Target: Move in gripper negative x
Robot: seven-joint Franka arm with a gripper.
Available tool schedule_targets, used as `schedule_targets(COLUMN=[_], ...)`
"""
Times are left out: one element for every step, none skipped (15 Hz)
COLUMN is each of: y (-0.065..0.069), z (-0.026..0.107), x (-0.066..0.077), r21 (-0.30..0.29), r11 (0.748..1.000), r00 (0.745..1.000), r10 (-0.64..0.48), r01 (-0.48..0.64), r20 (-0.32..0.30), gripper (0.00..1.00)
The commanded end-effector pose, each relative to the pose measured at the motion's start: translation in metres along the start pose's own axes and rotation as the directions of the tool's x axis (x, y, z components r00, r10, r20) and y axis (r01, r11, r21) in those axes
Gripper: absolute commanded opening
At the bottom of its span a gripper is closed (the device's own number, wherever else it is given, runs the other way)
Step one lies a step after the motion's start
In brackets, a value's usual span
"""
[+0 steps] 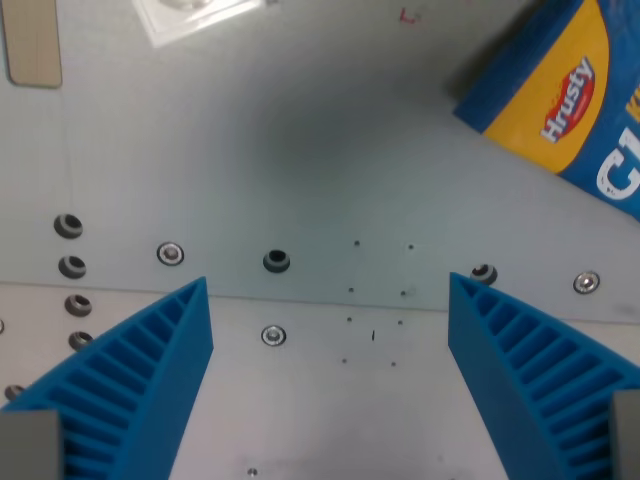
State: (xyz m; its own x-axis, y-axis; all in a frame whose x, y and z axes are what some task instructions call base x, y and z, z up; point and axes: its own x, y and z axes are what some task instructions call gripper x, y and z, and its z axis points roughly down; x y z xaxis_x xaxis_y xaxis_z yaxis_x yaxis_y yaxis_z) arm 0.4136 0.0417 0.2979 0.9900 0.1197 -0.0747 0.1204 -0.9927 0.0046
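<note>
Fingers [150, 380] spread wide, nothing between them, gripper [328, 290] over bare plate [330, 170].
Blue-and-yellow box [565, 95] far right, well apart; tan strip [32, 40] far left; bolts [171, 254] across the middle.

**Matt metal, ribbed plastic, glossy card**

The table [330, 170] looks like smooth grey metal with a dull, matt finish, studded with shiny steel screws [171, 254]. The gripper [328, 300] fingers [150, 360] are blue ribbed plastic, matt. The blue-and-yellow box [565, 95] looks like printed cardboard with a slight gloss. A tan strip [32, 42] looks like wood.
</note>
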Motion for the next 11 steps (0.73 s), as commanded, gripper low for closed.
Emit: schedule_targets(y=[0.0, 0.0, 0.0, 0.0, 0.001, 0.001, 0.001, 0.001, 0.001, 0.001, 0.001], z=[-0.005, -0.005, -0.004, -0.004, -0.004, -0.003, -0.003, -0.003, -0.002, -0.002, -0.002], x=[-0.029, -0.034, -0.039, -0.044, -0.049, -0.054, -0.059, -0.064, -0.069, -0.074, -0.079], r21=[0.001, 0.001, 0.001, 0.001, 0.001, 0.001, 0.001, 0.001, 0.001, 0.001, 0.001], r11=[1.0, 1.0, 1.0, 1.0, 1.0, 1.0, 1.0, 1.0, 1.0, 1.0, 1.0], r00=[0.998, 0.998, 0.998, 0.998, 0.998, 0.998, 0.998, 0.998, 0.998, 0.998, 0.998], r10=[-0.001, -0.001, -0.001, -0.001, -0.001, -0.001, -0.001, -0.001, -0.001, -0.001, -0.001], r01=[0.001, 0.001, 0.001, 0.001, 0.001, 0.001, 0.001, 0.001, 0.001, 0.001, 0.001], r20=[-0.068, -0.068, -0.068, -0.068, -0.068, -0.068, -0.068, -0.068, -0.068, -0.068, -0.068], gripper=[1.0, 1.0, 1.0, 1.0, 1.0, 1.0, 1.0, 1.0, 1.0, 1.0, 1.0])
